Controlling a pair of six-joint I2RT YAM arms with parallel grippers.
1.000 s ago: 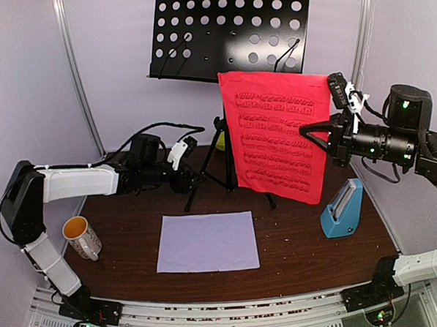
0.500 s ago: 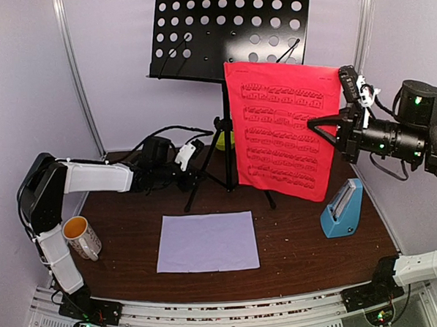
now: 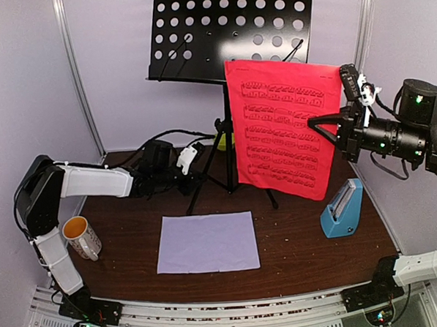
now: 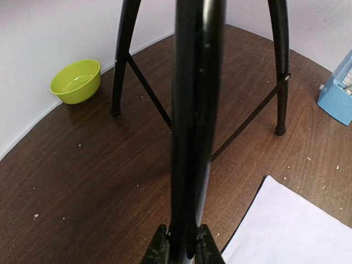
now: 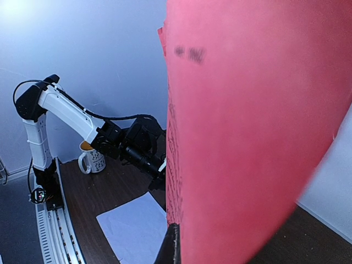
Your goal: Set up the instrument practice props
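Note:
The black perforated music stand (image 3: 230,31) stands on its tripod at the back of the table. My left gripper (image 3: 195,178) reaches low to the tripod. In the left wrist view the left gripper (image 4: 182,247) is shut on the front tripod leg (image 4: 195,137), with a finger on each side. My right gripper (image 3: 315,123) is shut on the right edge of the red music sheet (image 3: 283,131), which hangs in the air before the stand's right half. That red sheet (image 5: 258,126) covers much of the right wrist view. The white sheet (image 3: 208,242) lies flat at the front centre. The blue metronome (image 3: 342,210) stands at the right.
A white patterned mug (image 3: 81,236) sits at the front left near the left arm's base. A small green bowl (image 4: 77,81) rests by the back wall behind the tripod. Thin cross braces (image 4: 151,93) join the tripod legs. Purple walls enclose the table on three sides.
The left gripper has slid toward the tripod and closed on its front leg. The right gripper has carried the red sheet up and to the right, then held still.

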